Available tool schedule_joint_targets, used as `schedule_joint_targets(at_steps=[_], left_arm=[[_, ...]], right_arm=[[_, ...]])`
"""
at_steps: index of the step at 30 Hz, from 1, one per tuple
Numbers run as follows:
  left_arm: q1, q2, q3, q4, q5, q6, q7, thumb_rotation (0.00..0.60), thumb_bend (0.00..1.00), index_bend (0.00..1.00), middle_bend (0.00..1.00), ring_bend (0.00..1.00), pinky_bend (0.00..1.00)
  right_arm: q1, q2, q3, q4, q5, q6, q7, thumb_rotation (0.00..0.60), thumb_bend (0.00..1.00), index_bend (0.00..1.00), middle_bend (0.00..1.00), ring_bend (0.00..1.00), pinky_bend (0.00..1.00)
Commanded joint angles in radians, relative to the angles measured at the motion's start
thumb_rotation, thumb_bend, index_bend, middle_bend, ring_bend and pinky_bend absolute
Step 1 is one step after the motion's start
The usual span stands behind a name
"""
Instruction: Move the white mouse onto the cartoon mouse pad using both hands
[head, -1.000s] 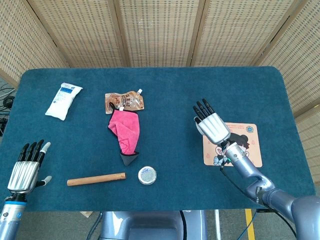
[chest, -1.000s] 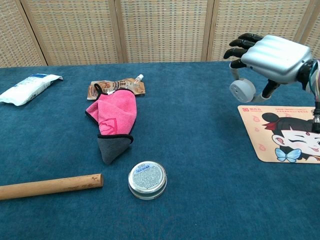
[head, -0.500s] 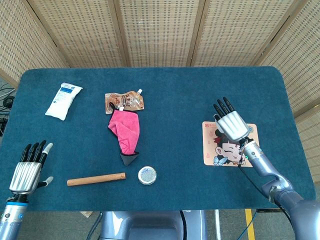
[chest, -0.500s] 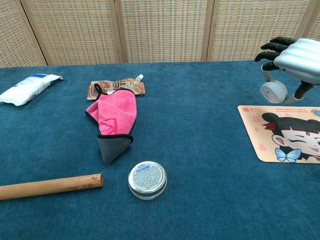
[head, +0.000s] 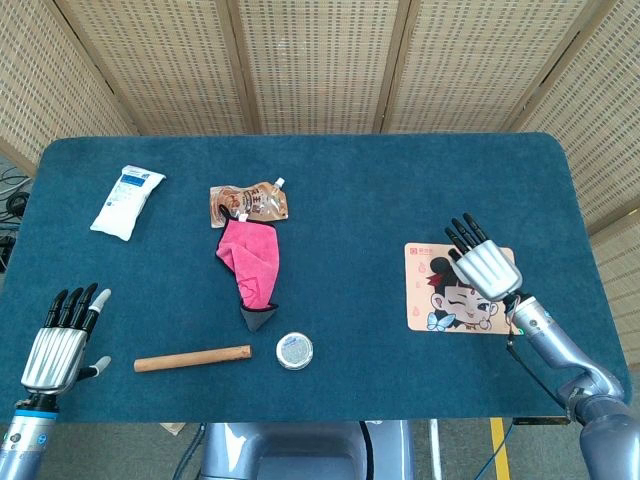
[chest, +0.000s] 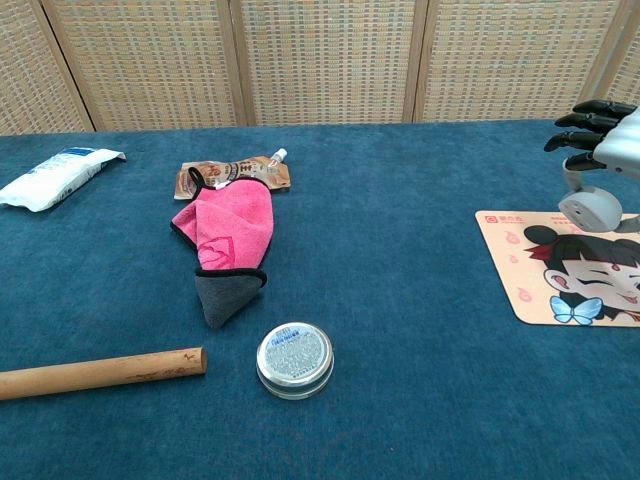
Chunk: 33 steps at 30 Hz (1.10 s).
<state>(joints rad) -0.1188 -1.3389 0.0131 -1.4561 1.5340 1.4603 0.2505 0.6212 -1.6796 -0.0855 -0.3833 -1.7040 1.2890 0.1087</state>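
Observation:
The cartoon mouse pad (head: 440, 300) (chest: 540, 270) lies flat at the table's right side. My right hand (head: 485, 265) (chest: 605, 150) hovers over the pad's far right part, back of the hand up, fingers pointing away from me. Under it hangs the white mouse (chest: 590, 208), held between fingers and thumb just above the pad's top edge. In the head view the hand hides the mouse. My left hand (head: 58, 345) is at the table's near left corner, fingers straight and apart, holding nothing. It does not show in the chest view.
A white packet (head: 127, 200) lies at the far left. A brown pouch (head: 250, 202) and a pink cloth (head: 250, 255) lie left of centre. A wooden stick (head: 192, 358) and a round tin (head: 294, 350) sit near the front edge.
My right hand has carried the mouse rightward, from left of the pad to above its far right part. My left hand has drifted slightly toward the near edge.

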Motion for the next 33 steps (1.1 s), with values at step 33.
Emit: schedule_joint_targets(at_steps=[33], left_arm=[[0.008, -0.023, 0.007, 0.005, 0.034, 0.018, 0.053, 0.600, 0.05, 0.05, 0.00, 0.00, 0.00]], right_arm=[[-0.009, -0.087, -0.054, 0.252, -0.041, 0.028, 0.124, 0.600, 0.18, 0.71, 0.17, 0.00, 0.00]])
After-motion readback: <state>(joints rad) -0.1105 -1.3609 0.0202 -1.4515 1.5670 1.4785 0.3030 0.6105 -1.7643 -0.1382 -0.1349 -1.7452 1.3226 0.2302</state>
